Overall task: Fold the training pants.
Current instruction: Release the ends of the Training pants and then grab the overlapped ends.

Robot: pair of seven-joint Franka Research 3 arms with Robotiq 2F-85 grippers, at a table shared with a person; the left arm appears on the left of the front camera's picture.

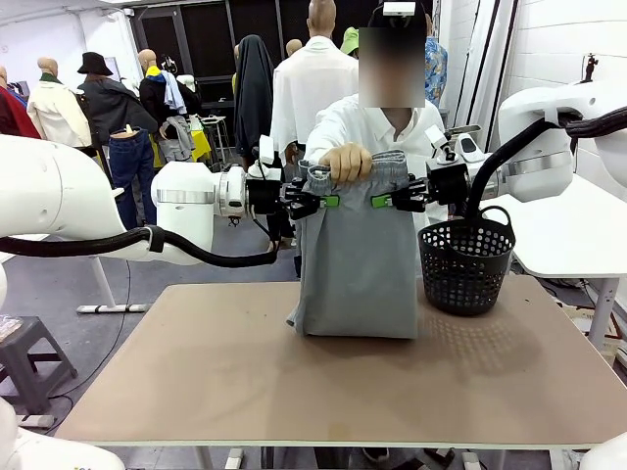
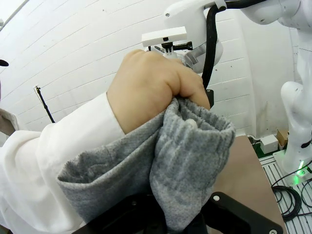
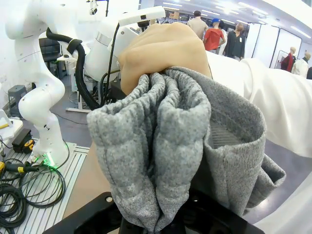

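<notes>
The light grey training pants [image 1: 358,264] hang upright over the table, their lower end resting on the tabletop [image 1: 333,382]. A person's hand [image 1: 348,162] grips the gathered waistband in the middle. My left gripper [image 1: 328,201] is shut on the waistband's left edge and my right gripper [image 1: 377,203] is shut on its right edge. Seen from the left wrist, the bunched grey pants [image 2: 190,170] rise from between my fingers under the person's fist [image 2: 156,87]. The right wrist camera has the pants [image 3: 156,156] gathered the same way below the fist [image 3: 161,53].
A black mesh basket [image 1: 466,264] stands on the table just right of the pants. The person in a white shirt [image 1: 367,127] stands at the far edge. The near half of the brown tabletop is bare.
</notes>
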